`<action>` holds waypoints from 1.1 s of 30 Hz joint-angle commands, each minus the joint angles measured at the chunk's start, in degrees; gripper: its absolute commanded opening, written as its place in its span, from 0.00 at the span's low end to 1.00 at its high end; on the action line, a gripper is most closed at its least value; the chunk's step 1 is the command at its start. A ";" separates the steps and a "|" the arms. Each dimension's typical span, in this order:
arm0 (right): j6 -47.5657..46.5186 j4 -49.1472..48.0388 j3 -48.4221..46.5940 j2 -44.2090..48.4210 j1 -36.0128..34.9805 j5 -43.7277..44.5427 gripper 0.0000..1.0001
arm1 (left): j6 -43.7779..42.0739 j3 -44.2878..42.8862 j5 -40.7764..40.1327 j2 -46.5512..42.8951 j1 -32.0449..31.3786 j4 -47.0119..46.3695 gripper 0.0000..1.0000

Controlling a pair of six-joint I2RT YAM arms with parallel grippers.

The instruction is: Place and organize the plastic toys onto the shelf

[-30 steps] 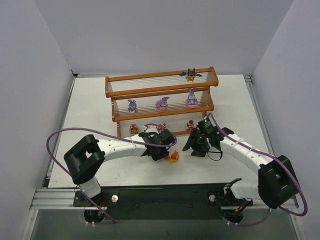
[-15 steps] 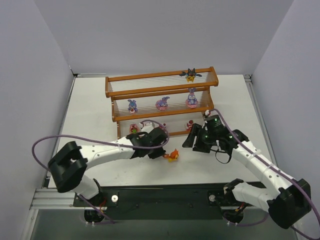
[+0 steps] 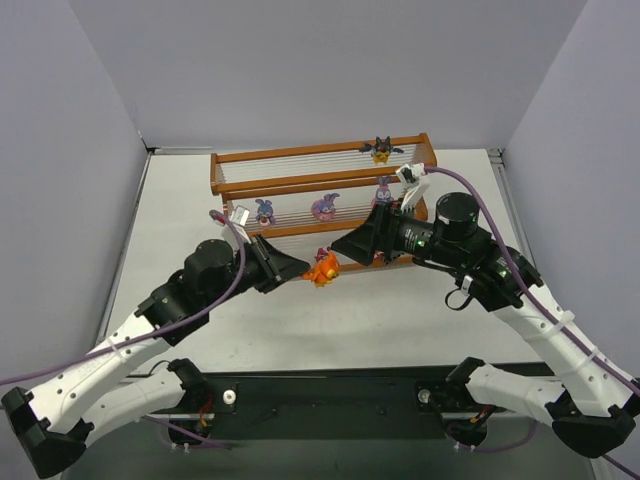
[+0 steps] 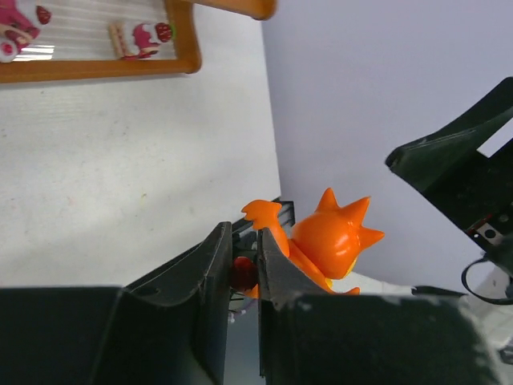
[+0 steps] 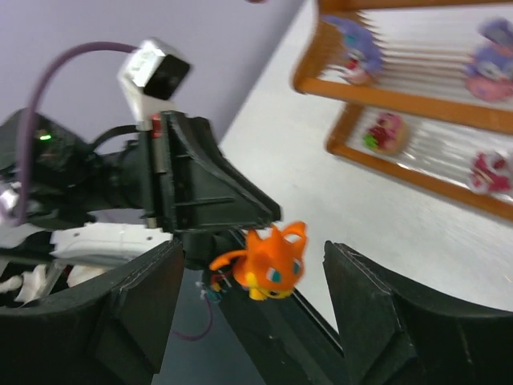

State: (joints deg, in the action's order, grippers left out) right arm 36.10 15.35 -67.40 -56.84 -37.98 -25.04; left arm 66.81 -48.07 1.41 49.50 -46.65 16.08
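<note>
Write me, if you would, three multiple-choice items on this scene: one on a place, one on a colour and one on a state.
1. On which tier of the shelf does the black toy stand?
A. bottom
B. top
C. middle

2. What colour is the toy in the left gripper?
A. orange
B. green
C. white

3. How is the right gripper?
A. shut on a toy
B. shut, empty
C. open, empty

Answers:
1 B: it stands on the highest rods, near the right end.
2 A: the orange toy is pinched between the left fingers.
3 C: in the right wrist view its fingers stand wide apart and touch nothing.
</note>
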 commanded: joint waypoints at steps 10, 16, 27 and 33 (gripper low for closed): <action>-7.61 -14.90 -8.72 -4.60 -9.74 -2.21 0.71 | 0.25 -8.61 4.04 -8.71 3.76 -2.62 0.00; -8.59 -21.93 -6.26 -3.81 -12.30 -4.67 0.70 | 2.01 -9.40 5.18 -9.07 4.55 -4.65 0.00; -7.88 -19.93 -8.28 -7.50 -13.44 -4.76 0.65 | 4.91 -6.95 8.17 -9.41 6.05 -10.36 0.00; -6.39 -20.89 -7.92 -7.41 -13.53 -3.26 0.40 | 5.44 -6.51 9.05 -9.50 6.66 -10.45 0.00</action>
State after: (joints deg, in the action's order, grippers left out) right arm 28.99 -2.04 -74.02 -64.53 -51.09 -28.82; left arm 71.20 -54.57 8.45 40.82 -40.40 10.87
